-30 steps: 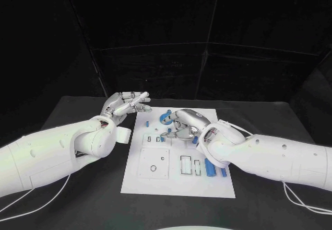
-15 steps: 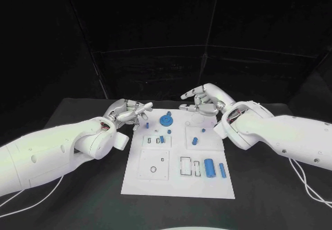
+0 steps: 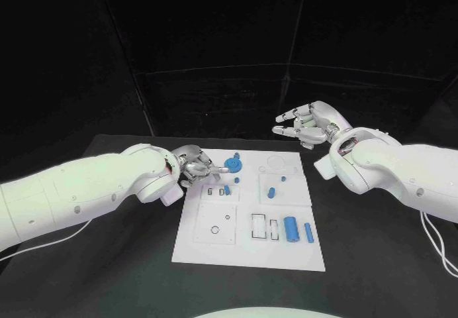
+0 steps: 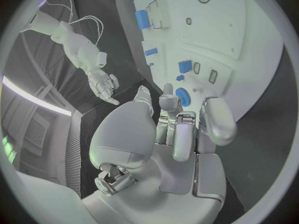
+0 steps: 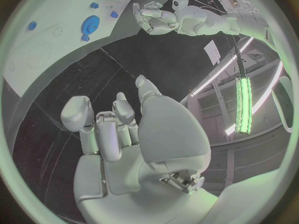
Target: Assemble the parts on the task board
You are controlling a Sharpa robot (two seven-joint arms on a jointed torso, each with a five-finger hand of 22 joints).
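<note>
With the silver left hand [image 3: 196, 166] empty, fingers loosely curled just beside the round blue gear part [image 3: 233, 164] at the white task board's [image 3: 250, 255] upper-centre edge, a careless reach could knock it askew, while the silver right hand [image 3: 307, 124] hangs open upper right.

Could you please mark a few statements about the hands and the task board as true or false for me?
1. The right hand is raised off the task board and holds nothing. True.
2. The left hand is at the board's left edge, near the round blue part. True.
3. The right hand rests on the two blue cylinders. False: they lie untouched at the board's near right, and that hand is up beyond the far edge.
4. The board lies on a white table. False: the table is black.
</note>
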